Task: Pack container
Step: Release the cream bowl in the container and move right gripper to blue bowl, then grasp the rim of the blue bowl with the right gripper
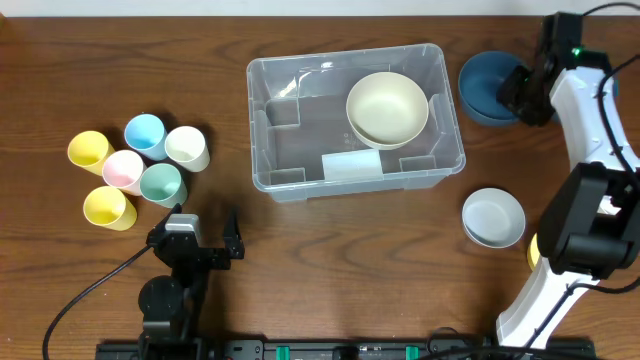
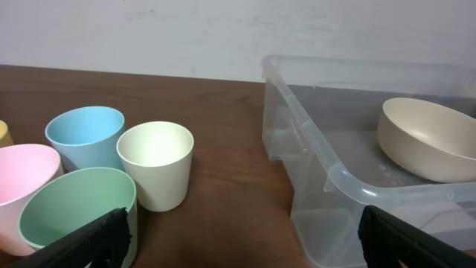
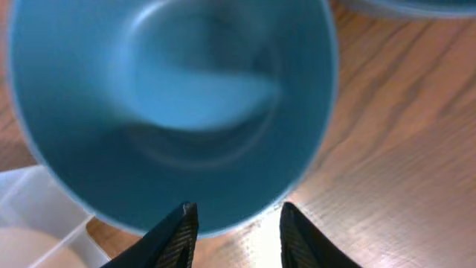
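The clear container (image 1: 262, 130) stands in the middle of the table with a cream bowl (image 1: 387, 107) inside at its right end. The left wrist view shows the container's near corner (image 2: 312, 141) and the cream bowl (image 2: 428, 138). A dark blue bowl (image 1: 482, 88) sits on the table just right of the container. My right gripper (image 1: 515, 92) is at that bowl's right rim. In the right wrist view the blue bowl (image 3: 186, 97) fills the frame, and the gripper (image 3: 236, 212) straddles its rim, one finger over the inside, one outside, with gaps showing. My left gripper (image 1: 205, 222) rests wide open near the front edge.
Several pastel cups cluster at the left: blue (image 1: 145, 132), cream (image 1: 186, 147), pink (image 1: 123, 170), green (image 1: 161, 184) and two yellow (image 1: 88, 150). A pale grey bowl (image 1: 494, 217) sits front right, beside the right arm's base. The green cup (image 2: 74, 205) stands close to my left gripper (image 2: 242, 231).
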Controlling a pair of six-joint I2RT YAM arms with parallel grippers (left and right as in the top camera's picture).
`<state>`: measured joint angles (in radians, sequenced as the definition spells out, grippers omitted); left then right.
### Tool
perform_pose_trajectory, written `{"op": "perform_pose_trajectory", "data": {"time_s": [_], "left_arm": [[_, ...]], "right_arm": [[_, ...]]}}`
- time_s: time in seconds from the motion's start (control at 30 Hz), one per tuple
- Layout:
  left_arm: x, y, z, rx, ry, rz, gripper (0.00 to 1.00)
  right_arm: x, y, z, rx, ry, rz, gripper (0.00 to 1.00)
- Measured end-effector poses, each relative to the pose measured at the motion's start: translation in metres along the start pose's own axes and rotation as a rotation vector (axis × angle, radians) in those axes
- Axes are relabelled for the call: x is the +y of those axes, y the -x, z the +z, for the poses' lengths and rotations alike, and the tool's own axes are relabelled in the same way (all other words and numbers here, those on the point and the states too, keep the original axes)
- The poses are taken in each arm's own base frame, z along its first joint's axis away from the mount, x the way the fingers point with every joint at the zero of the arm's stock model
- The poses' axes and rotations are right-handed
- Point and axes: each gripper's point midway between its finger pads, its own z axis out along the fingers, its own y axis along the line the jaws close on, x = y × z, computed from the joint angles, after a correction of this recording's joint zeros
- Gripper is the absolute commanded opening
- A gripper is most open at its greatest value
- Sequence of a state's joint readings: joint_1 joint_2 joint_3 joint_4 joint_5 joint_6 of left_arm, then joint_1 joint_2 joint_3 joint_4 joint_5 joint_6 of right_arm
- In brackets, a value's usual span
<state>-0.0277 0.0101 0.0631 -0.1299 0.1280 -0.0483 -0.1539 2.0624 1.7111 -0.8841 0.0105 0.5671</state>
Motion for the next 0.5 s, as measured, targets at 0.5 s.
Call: {"op": "perform_pose_trajectory", "data": {"time_s": [0.5], "left_arm": [[0.0, 0.0, 0.0, 0.0, 0.0, 0.0, 0.98]], "right_arm": [[-0.001, -0.008, 0.029, -0.023, 0.035, 0.058, 0.35]]}}
